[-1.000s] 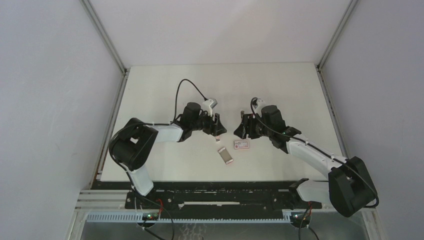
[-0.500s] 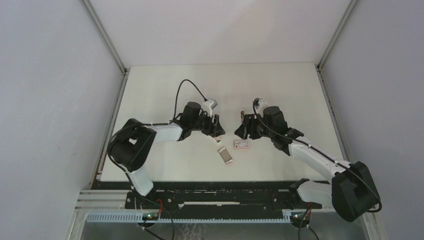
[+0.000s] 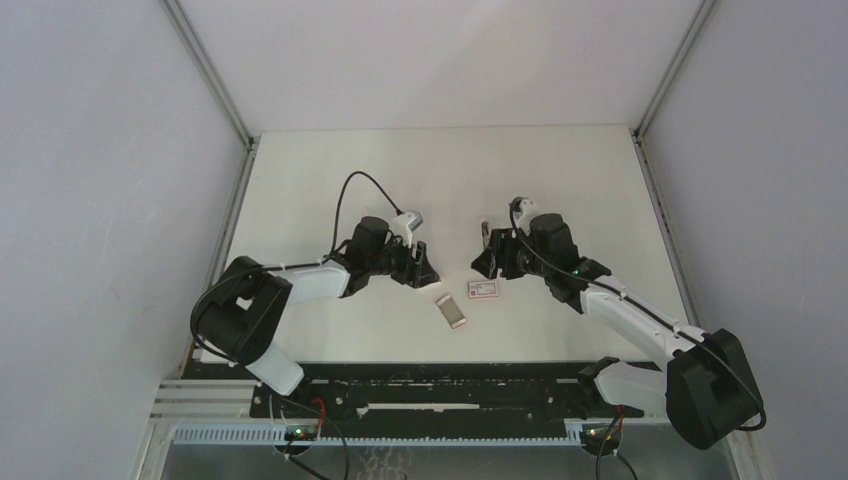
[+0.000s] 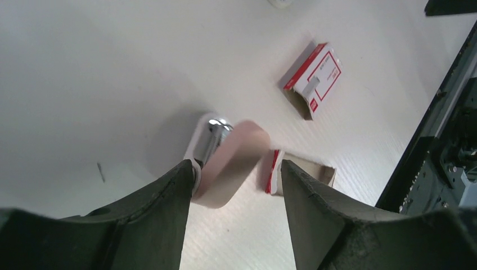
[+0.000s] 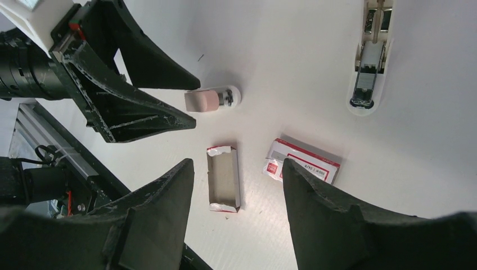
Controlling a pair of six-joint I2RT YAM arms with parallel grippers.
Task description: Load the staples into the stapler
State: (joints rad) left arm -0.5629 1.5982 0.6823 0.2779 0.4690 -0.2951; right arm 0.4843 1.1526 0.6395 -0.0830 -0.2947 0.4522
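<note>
The left hand (image 4: 236,164) is half open and empty, with a blurred pink mini stapler (image 4: 232,154) on the worktop (image 4: 84,67) between its fingers. The right hand (image 5: 237,164), likewise open and empty, hangs beyond the slide-out tray (image 5: 224,180), which looks bare, with the carton sleeve (image 5: 306,160) beside it. The staples cannot be made out; the opened white stapler (image 5: 368,67) ahead is cut off.

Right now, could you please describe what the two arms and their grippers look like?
The left arm and the right arm both have white links between bulky black joints. A thin black cable arcs over the left wrist. The left gripper and the right gripper each have two dark, wedge-shaped fingers that taper towards the tips.
</note>
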